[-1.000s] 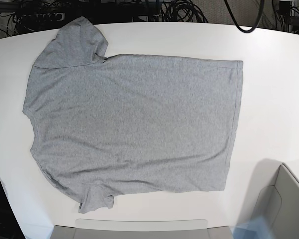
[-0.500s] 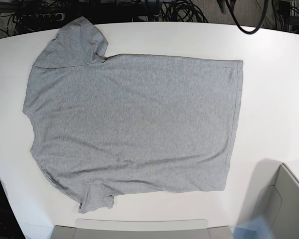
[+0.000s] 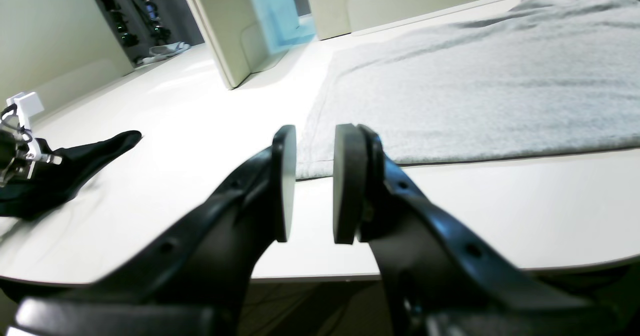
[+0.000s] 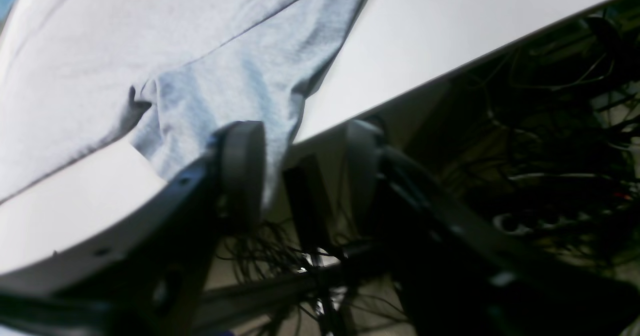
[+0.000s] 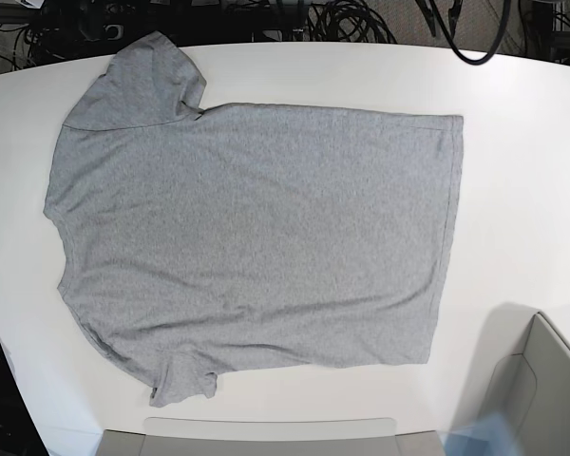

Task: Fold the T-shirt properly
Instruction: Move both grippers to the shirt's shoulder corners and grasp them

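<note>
The T-shirt [image 5: 256,237] lies spread flat on the white table [image 5: 522,190], plain grey side up, with its sleeves to the left and its hem to the right. In the left wrist view my left gripper [image 3: 316,131] hovers just off the table edge, facing the hem corner of the T-shirt [image 3: 475,86]. Its jaws are apart with nothing between them. In the right wrist view my right gripper [image 4: 303,126] stands half open at the table edge. Its left finger is beside a sleeve [image 4: 240,81] of the T-shirt [image 4: 150,41] and holds nothing.
A beige bin [image 5: 541,380] stands at the front right and a flat beige tray [image 5: 266,437] at the front edge. Tangled cables [image 5: 351,19] hang behind the table. In the left wrist view a black cloth-like thing [image 3: 65,166] lies at the left, and beige panels [image 3: 225,26] stand beyond.
A dark arm tip has crept in at the top right edge of the base view. Both grippers have opened. The T-shirt has not moved.
</note>
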You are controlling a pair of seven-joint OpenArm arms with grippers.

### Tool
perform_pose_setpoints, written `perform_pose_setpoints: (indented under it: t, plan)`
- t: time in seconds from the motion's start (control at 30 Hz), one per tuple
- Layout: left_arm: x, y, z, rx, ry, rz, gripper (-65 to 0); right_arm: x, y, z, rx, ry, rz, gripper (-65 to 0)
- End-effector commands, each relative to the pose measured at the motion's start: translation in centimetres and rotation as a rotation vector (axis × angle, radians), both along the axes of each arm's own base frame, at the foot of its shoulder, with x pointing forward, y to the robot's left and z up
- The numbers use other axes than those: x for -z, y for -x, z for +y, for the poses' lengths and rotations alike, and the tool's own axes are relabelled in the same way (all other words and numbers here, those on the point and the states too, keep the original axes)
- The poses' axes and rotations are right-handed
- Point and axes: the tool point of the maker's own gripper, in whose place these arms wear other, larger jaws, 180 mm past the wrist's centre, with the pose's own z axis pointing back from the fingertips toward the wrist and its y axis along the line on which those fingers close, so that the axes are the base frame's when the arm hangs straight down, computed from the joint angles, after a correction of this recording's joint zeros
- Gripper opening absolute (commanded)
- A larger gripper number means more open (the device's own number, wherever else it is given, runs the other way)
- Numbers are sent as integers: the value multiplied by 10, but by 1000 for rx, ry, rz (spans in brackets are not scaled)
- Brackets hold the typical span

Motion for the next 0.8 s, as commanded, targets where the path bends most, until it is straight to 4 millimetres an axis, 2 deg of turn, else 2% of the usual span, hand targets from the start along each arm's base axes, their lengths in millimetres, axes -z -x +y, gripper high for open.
perform_pose_setpoints:
  t: [0.0,0.2,0.37,0.57,0.77]
  plan:
    - [-6,4,1,3,-7,-12,-508,-7,-7,-4,-4,6,-32,-356]
    - [1,4,3,-5,-4,27,-508,-11,-33,-4,-43,15,-82,-357]
    - [2,3,7,-14,-13,34,-508,9,-54,-2,-27,-55,-7,-357]
    - [2,3,7,-14,-13,32,-508,35,-61,-13,46,-84,40,-357]
    - [2,2,8,-15,-14,31,-508,55,-60,-7,36,-106,104,-357]
